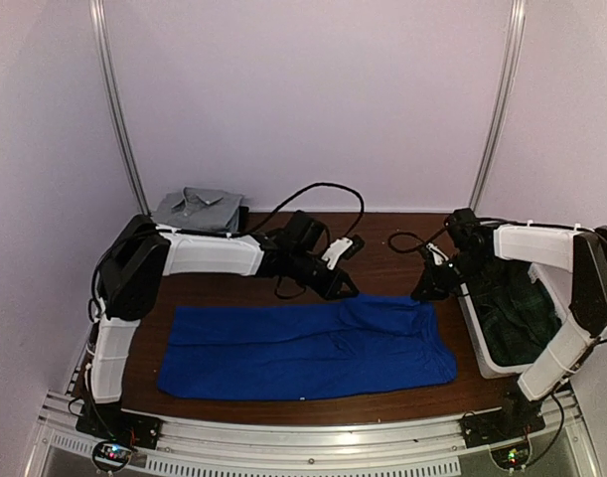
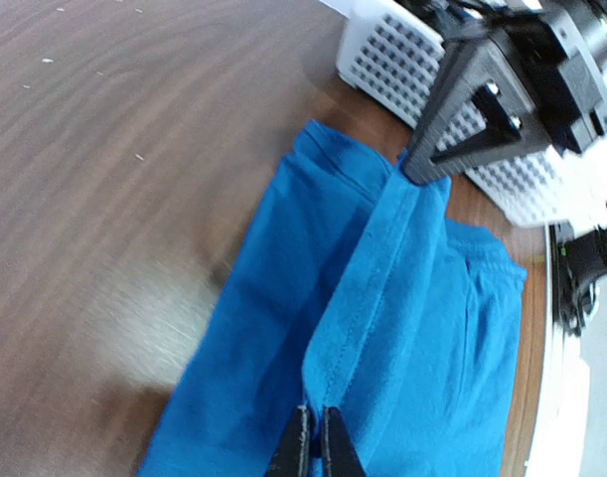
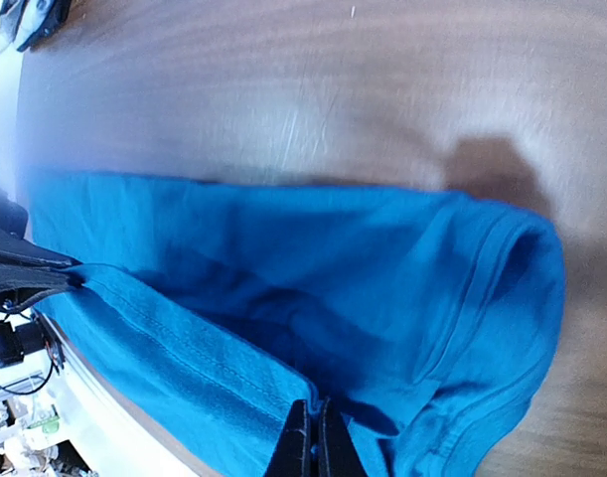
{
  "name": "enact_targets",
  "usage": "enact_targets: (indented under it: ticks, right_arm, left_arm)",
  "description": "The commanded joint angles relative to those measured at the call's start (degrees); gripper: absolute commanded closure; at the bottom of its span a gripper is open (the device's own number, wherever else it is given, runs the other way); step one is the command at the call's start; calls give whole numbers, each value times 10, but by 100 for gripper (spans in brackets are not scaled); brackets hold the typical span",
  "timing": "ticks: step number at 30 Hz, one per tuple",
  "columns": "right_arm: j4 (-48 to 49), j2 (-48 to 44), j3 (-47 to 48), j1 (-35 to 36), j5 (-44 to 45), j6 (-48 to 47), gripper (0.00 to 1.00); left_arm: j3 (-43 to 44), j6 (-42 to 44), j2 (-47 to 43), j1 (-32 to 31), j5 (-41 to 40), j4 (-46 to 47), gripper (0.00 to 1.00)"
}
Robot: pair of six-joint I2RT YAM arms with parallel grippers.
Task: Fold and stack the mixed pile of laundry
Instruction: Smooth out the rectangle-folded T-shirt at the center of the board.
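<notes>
- The blue cloth point(image 1: 303, 348) lies spread flat on the table point(image 1: 382, 253), just left of the bin point(image 1: 479, 343), with its right end close to the bin's wall; it looks thin, light and limp, so I judge it will sag and crease wherever it is not held up.
- Best hold, in my judgement: the stitched hem on the side away from the arm bases, taken at two spread points so the edge stays straight; a pinch in the middle would only bunch it.
- The left gripper point(image 1: 341, 286) is clenched on that hem, well left of the bin; its fingertips point(image 2: 313, 442) nip a thin ridge of fabric.
- The right gripper point(image 1: 423, 290) is clamped on the same hem, just beside the bin's far-left corner; the strip between the two grips stands up off the cloth below.
- A grey shirt point(image 1: 196, 207) sits folded far left of the bin, at the back; a dark cloth point(image 1: 517, 313) lies inside the bin.
</notes>
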Motion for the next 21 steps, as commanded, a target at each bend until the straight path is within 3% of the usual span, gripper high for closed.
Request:
enact_targets:
  ticks: [1,8,16,21]
  right_arm:
    - [7,-46,-43,13,-38,10,100]
    - [19,-127,-130,48,-69,56,100]
    - [68,-191,-240,134,-79,139,99]
    - [52,-224,-248,165,-82,152,67]
  left_arm:
    - [-64,63,-47,-28,-2,39,100]
    - [-173,112,-105,-66,-11,84,100]
    - [-235,161,-142,-104,-58,72,98]
    - [-272,188,-199,-113,-99,66,73]
